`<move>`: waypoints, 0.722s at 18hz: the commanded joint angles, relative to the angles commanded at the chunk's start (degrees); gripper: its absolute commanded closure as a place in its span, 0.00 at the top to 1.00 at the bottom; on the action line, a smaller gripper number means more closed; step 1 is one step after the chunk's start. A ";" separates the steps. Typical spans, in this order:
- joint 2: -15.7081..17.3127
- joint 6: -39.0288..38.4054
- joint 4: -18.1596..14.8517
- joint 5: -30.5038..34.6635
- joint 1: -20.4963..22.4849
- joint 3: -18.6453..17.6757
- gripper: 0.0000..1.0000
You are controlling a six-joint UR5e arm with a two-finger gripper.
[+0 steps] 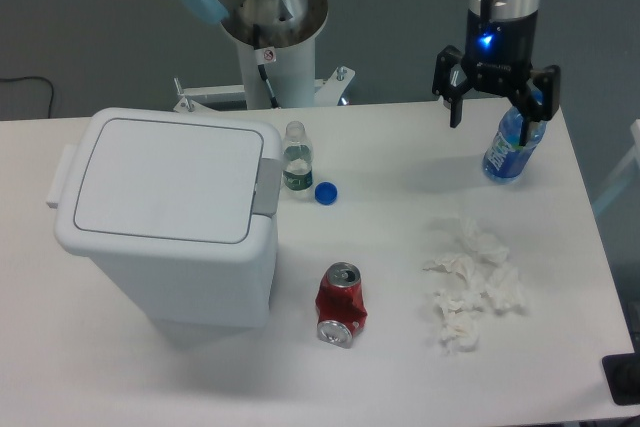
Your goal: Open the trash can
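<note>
- While the near edge of the white table [560, 367] carries little, a crushed red soda can [341, 305] lies close to it, tipped on its side with its silver top facing up and away.
- To the right of that can, well apart from it, crumpled white tissues [472, 287] sit in a loose heap.
- On the left side of the table stands the trash can [168, 227], a large white rectangular bin with rounded corners; its flat lid is down and closed.
- A grey push tab [266, 187] shows on the bin's right edge, and a small white hinge lug juts from the left edge.
- Just beside the tab, farther back, a small clear bottle [296, 157] stands upright with no cap on it.
- A blue bottle cap [325, 192] lies on the table just right of that bottle.
- Toward the far right corner, a blue-labelled water bottle [512, 147] stands tilted slightly.
- Well above the table, in front of that bottle's top in the view, hangs the gripper [497, 107], black with a blue light on its body; its fingers are spread apart, and nothing is clamped between them.
- At the back, the arm's white pedestal base [275, 57] rises behind the table edge.
</note>
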 joint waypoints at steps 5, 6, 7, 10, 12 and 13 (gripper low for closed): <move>-0.17 -0.18 0.00 0.09 -0.70 0.00 1.00; -0.18 -0.26 -0.09 0.09 -0.79 0.09 1.00; -0.35 -0.26 0.00 0.00 -0.79 0.09 1.00; -0.79 -0.26 0.18 -0.09 -0.88 0.00 1.00; -0.79 -0.44 0.09 -0.17 -0.88 0.26 1.00; -0.88 -1.31 0.09 -0.52 -1.14 0.79 1.00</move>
